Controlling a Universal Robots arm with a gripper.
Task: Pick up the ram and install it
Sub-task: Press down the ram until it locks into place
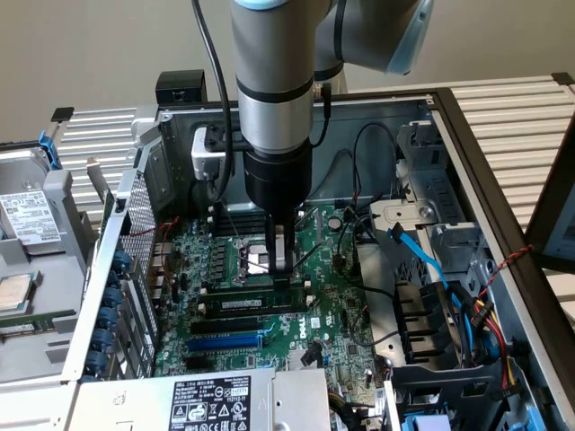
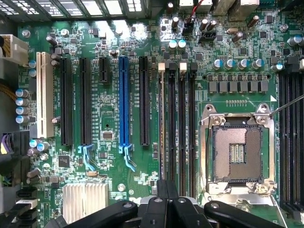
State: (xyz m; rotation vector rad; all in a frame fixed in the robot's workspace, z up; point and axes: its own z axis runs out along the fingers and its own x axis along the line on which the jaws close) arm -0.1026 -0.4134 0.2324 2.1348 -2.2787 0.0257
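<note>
In the exterior view, the nearest thing, at the bottom of the frame, is the power supply (image 1: 225, 404) with its mostly black label, cut off by the lower edge. Behind it lies the green motherboard (image 1: 337, 314), with the long blue expansion slot (image 1: 225, 341) running left to right.

Just beyond that slot, at mid-frame, the ram (image 1: 241, 301) stands on edge in the black memory slots (image 1: 238, 314), its long axis running from the exterior view's left to right, with the white sticker facing the camera. Its right end is hidden behind the jaws. The gripper (image 1: 283, 269) comes straight down onto that end, jaws closed; whether they pinch the stick or only press on it is hard to make out.

In the wrist view the closed gripper (image 2: 167, 202) sits at the bottom centre over a slot, with the open CPU socket (image 2: 236, 152) beside it.

Farthest back, the case wall (image 1: 377, 117) and loose black cables (image 1: 359, 153) fill the upper frame.
</note>
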